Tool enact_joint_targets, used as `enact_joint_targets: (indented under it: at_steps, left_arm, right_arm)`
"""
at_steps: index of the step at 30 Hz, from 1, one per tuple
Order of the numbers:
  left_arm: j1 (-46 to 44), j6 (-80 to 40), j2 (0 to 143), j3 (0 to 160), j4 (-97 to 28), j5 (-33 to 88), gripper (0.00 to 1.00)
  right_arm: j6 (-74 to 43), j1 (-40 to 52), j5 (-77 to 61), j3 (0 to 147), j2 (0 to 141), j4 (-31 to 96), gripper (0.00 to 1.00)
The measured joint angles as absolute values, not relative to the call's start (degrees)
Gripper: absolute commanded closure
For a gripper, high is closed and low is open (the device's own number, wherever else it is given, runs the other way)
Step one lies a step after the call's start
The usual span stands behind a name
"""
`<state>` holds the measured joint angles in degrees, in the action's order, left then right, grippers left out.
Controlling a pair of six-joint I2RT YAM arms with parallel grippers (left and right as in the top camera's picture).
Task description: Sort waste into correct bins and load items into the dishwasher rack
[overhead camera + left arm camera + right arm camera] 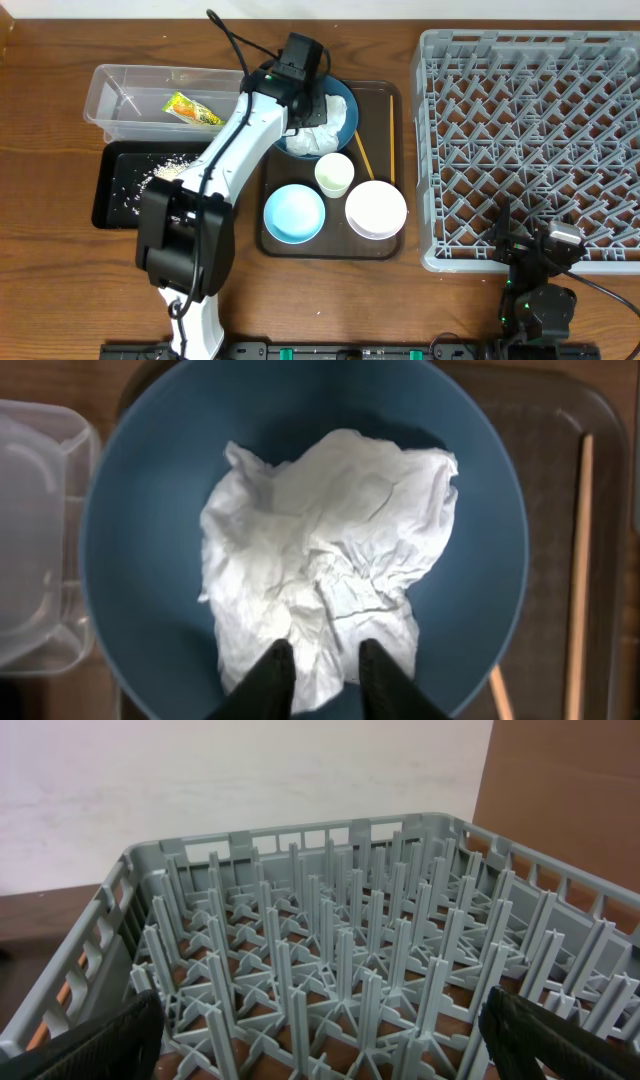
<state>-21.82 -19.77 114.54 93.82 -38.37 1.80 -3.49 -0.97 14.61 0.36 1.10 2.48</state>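
Note:
The crumpled white tissue point(326, 136) point(330, 550) lies on the dark blue plate point(346, 100) point(150, 510). My left gripper point(308, 104) point(322, 660) is over the plate, its fingers opening above the tissue. The snack wrapper point(192, 110) lies in the clear tub point(120, 85). Rice scraps point(165, 170) lie on the black tray point(115, 195). The light blue bowl point(294, 213), white bowl point(376, 208), cup point(334, 173) and chopsticks point(362, 155) point(580, 560) sit on the brown tray. My right gripper point(520, 235) point(320, 1020) is open and empty at the rack's point(530, 140) point(330, 920) near edge.
The brown serving tray point(385, 245) holds the plate, bowls, cup and chopsticks between the bins and the rack. The clear tub's corner point(40, 540) shows left of the plate in the left wrist view. A wall and a cardboard panel point(565, 790) stand behind the rack.

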Motion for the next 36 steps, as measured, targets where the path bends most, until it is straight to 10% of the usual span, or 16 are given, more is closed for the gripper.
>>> enact_joint_targets:
  at_steps: [36]
  left_arm:
    - [-27.0,6.3,129.0,93.8,-20.1,-3.7,0.62]
  right_arm:
    - [-3.5,-1.0,14.6,0.4,1.1,2.5,0.01]
